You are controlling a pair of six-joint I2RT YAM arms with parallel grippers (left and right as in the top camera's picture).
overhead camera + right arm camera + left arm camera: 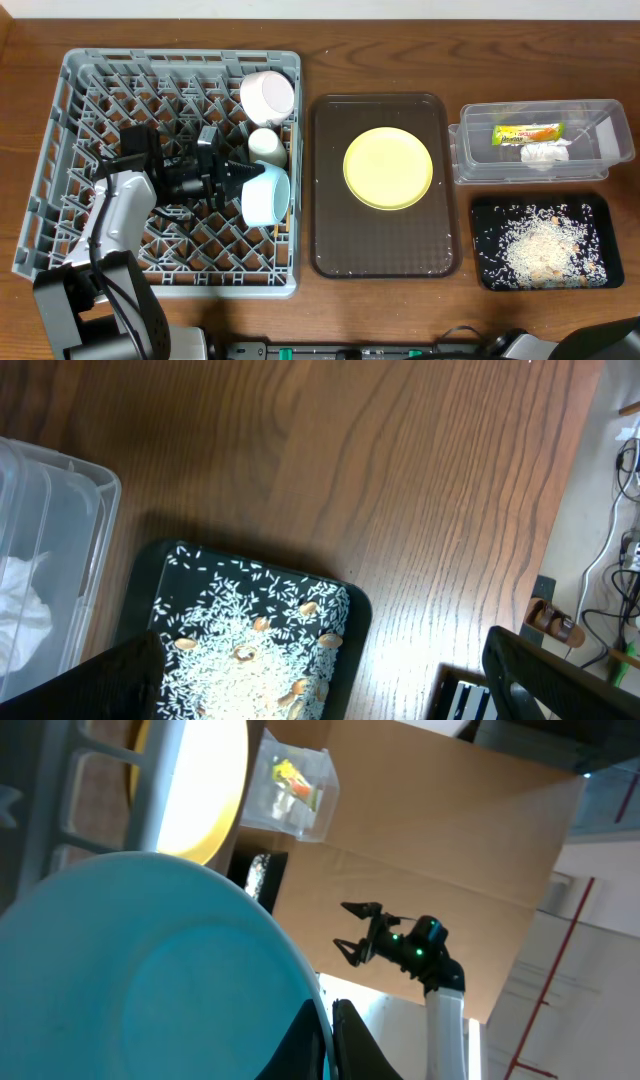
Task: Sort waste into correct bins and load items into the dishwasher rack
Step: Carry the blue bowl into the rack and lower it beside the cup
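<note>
The dark, grained wooden table carries everything. Nearest, at lower right, the black tray holds the rice scraps. In the right wrist view, bare wood fills the upper and right parts of the frame around it.

At lower left, the left gripper is clamped on the rim of the tilted light blue bowl, at the right side of the grey rack. Beyond the bowl sit the pale cup and then the white bowl.

At centre, the brown tray bears the yellow plate, with narrow strips of wood on either side. At upper right, the clear tub holds the wrapper and the tissue.

The right gripper hangs raised with its jaws wide apart and nothing in them, above the table.
</note>
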